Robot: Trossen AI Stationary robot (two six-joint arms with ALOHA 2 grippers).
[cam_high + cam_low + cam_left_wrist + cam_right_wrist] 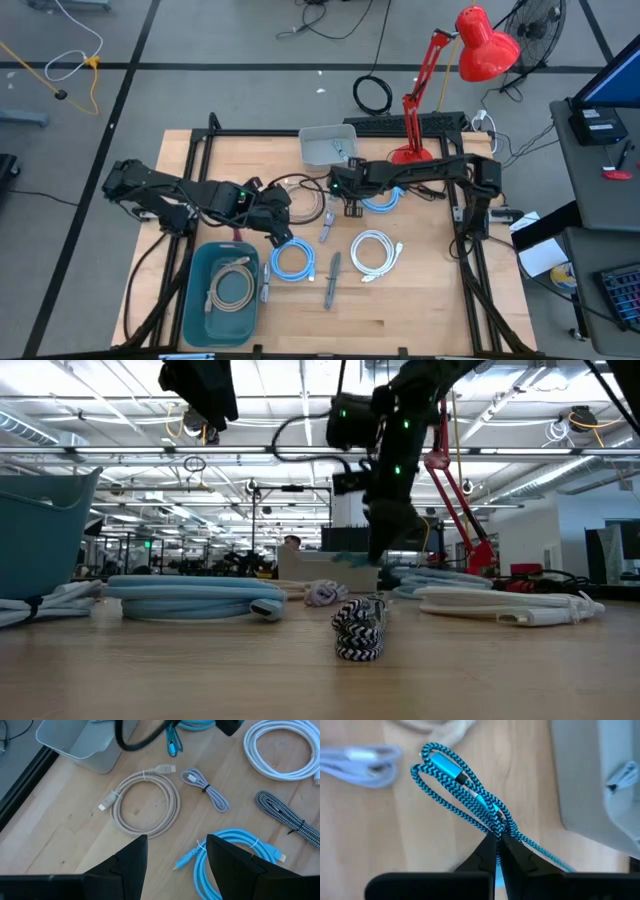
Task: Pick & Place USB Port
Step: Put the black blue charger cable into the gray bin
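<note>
From above, the right gripper (345, 185) is hanging just in front of the grey bin (326, 146), while the left gripper (283, 215) is waiting near the beige cable (305, 198). In the right wrist view, its fingers are pinching the blue braided cable (465, 787), which is dangling above the table (365, 830). In the left wrist view, the left fingers (125, 865) are standing spread over the wood.

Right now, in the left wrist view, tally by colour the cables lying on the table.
Beige cable: 1
Lavender cable: 1
White cable: 1
Black-and-white braided cable: 1
Light blue cables: 2
Total: 6
</note>
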